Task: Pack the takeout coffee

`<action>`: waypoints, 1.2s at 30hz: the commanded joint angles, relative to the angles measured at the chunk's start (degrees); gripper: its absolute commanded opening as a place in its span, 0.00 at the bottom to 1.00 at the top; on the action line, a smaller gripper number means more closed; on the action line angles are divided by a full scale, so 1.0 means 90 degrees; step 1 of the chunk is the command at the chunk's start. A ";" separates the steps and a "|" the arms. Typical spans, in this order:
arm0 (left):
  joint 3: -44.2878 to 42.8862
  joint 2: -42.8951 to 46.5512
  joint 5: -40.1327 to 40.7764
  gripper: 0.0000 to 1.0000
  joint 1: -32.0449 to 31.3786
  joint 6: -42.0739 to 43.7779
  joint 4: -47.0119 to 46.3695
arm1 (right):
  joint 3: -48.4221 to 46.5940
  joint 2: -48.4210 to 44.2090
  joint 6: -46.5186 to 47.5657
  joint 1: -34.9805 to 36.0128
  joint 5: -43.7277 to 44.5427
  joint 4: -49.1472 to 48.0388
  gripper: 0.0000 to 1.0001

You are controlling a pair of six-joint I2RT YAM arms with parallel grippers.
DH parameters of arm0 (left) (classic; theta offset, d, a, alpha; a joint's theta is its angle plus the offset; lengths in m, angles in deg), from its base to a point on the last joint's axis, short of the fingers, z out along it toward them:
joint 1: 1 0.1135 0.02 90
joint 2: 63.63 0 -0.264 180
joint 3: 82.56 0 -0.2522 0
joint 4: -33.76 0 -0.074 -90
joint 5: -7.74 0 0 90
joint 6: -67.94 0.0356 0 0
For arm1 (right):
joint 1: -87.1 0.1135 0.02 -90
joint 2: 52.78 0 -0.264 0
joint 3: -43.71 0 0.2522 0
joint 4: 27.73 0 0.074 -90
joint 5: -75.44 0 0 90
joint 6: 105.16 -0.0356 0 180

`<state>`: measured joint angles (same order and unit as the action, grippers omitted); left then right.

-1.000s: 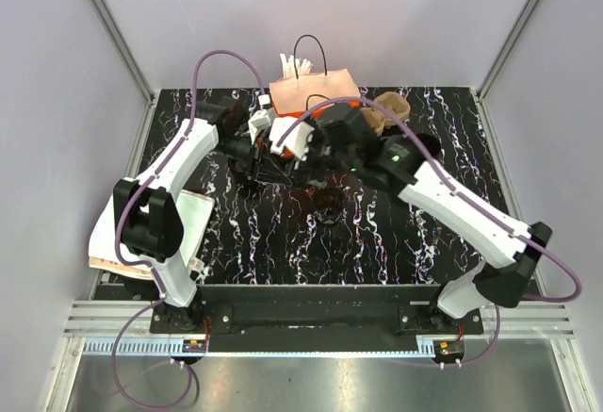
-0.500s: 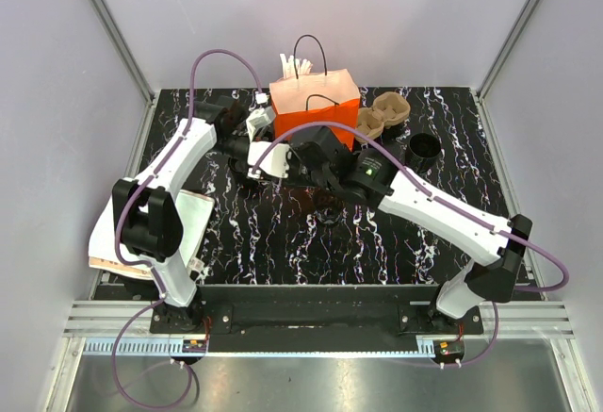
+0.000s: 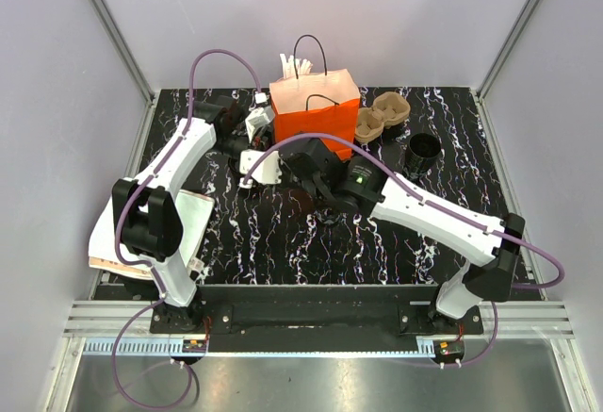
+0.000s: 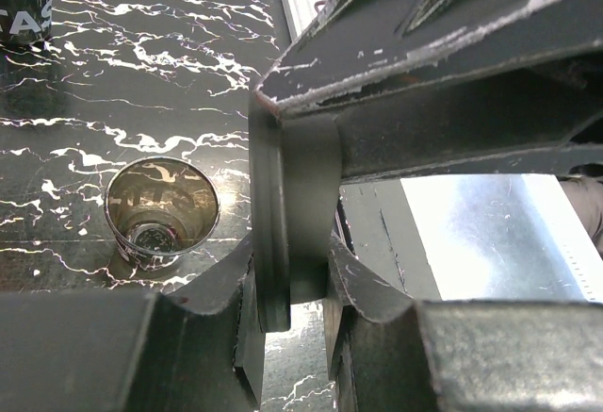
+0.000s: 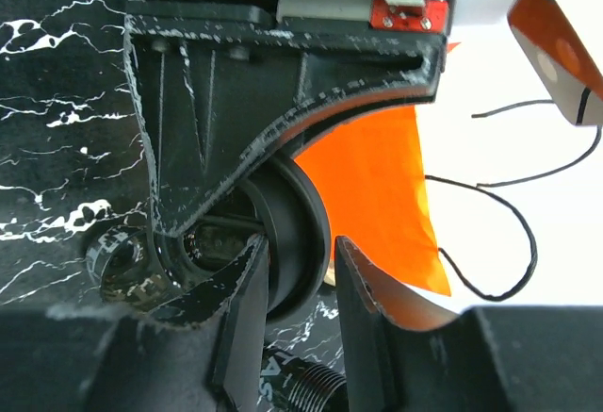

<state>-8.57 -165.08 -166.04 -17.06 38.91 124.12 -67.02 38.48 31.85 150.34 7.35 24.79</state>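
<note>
My left gripper is shut on a black round lid-like piece, held on edge above the table. My right gripper meets it head-on. Its open fingers straddle the same piece, the left finger at its rim and the right finger a gap away. A small round shiny cup with a thin rim, the takeout coffee, stands open on the table just beyond; it also shows in the right wrist view. The orange paper bag stands upright behind both grippers.
A brown pulp cup carrier lies right of the bag. A taller black cup-like stack stands at the right. A black ringed piece with white letters lies under my right gripper. White napkins lie at the left edge.
My right gripper has turned and partly closed beside my left gripper. The bag now stands uncovered. My left gripper has barely moved.
</note>
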 commanded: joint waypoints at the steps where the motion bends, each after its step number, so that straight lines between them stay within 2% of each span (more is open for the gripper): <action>1: -0.0219 0.0002 -0.1403 0.11 -0.0023 0.0013 0.1352 | 0.0052 0.0094 0.0344 0.0073 0.0514 -0.0557 0.38; 2: -0.0209 0.0012 -0.1403 0.11 -0.0023 0.0013 0.1352 | 0.0061 0.0123 0.0363 0.0073 0.0524 -0.0605 0.32; 6: -0.0200 0.0042 -0.1403 0.13 -0.0013 0.0022 0.1352 | 0.0120 0.0123 0.0432 0.0082 0.0651 -0.0655 0.18; 9: -0.0200 0.0061 -0.1403 0.25 -0.0003 0.0032 0.1352 | 0.0169 0.0084 0.0441 0.0082 0.0661 -0.0655 0.11; 11: -0.0190 0.0090 -0.1413 0.39 0.0026 0.0032 0.1352 | 0.0198 0.0026 0.0403 0.0092 0.0642 -0.0645 0.08; 12: -0.0190 0.0100 -0.1413 0.41 0.0026 0.0042 0.1352 | 0.0217 0.0006 0.0393 0.0082 0.0613 -0.0626 0.04; 15: -0.0180 0.0139 -0.1413 0.51 0.0104 0.0042 0.1362 | 0.0247 -0.0082 0.0266 0.0082 0.0447 -0.0489 0.03; 17: -0.0180 0.0168 -0.1413 0.55 0.0182 0.0052 0.1352 | 0.0257 -0.0169 0.0169 0.0092 0.0349 -0.0391 0.03; 22: -0.0141 0.0179 -0.1403 0.51 0.0241 0.0081 0.1352 | 0.0276 -0.0257 0.0080 0.0082 0.0270 -0.0352 0.03; 27: -0.0102 0.0071 -0.1277 0.55 0.0290 0.0217 0.1352 | 0.0208 -0.0481 -0.0163 -0.0122 -0.0022 -0.0090 0.05; 30: -0.0092 -0.0046 -0.0936 0.56 0.0299 0.0442 0.1352 | -0.0133 -0.0706 -0.0631 -0.0561 -0.0762 0.0349 0.10; 33: 0.0015 -0.0193 -0.0525 0.56 0.0280 0.0588 0.1353 | -0.0397 -0.1028 -0.1149 -0.1147 -0.2049 0.0751 0.19; 36: 0.0123 0.0040 -0.0028 0.57 0.0270 0.0638 0.1352 | -0.0155 -0.1380 -0.1326 -0.1587 -0.2899 0.0966 0.35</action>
<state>-8.41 -166.19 -166.04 -14.72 41.82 124.51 -67.24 32.65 25.20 140.03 -4.30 29.56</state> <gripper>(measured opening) 0.562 0.257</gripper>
